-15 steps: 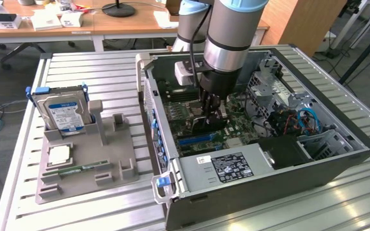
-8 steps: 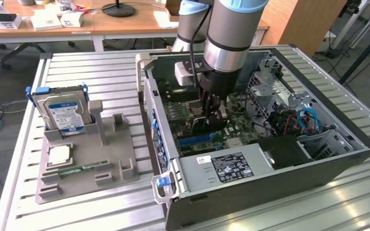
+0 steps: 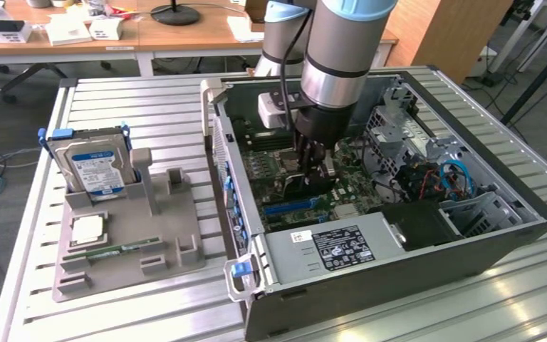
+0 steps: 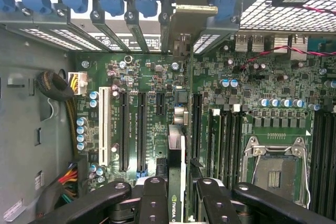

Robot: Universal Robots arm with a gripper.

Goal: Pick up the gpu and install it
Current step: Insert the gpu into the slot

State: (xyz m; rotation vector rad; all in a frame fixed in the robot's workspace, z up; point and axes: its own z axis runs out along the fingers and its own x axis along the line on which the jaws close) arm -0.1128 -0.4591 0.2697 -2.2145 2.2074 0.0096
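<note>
Inside the open computer case [image 3: 487,255] on the bench [image 3: 140,107], the tool [image 3: 309,162] grips a dark card [image 3: 315,184] above the green board [image 3: 352,189]; a hard drive [image 3: 91,167] stands at the exterior view's left.

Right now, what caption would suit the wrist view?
Gripper holds the gpu edge-on over the motherboard.

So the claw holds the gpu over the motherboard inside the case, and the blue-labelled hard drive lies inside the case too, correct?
Not quite. The hard drive stands outside the case, in the grey holder, as the exterior view shows. The claw does hold the gpu over the motherboard.
</note>
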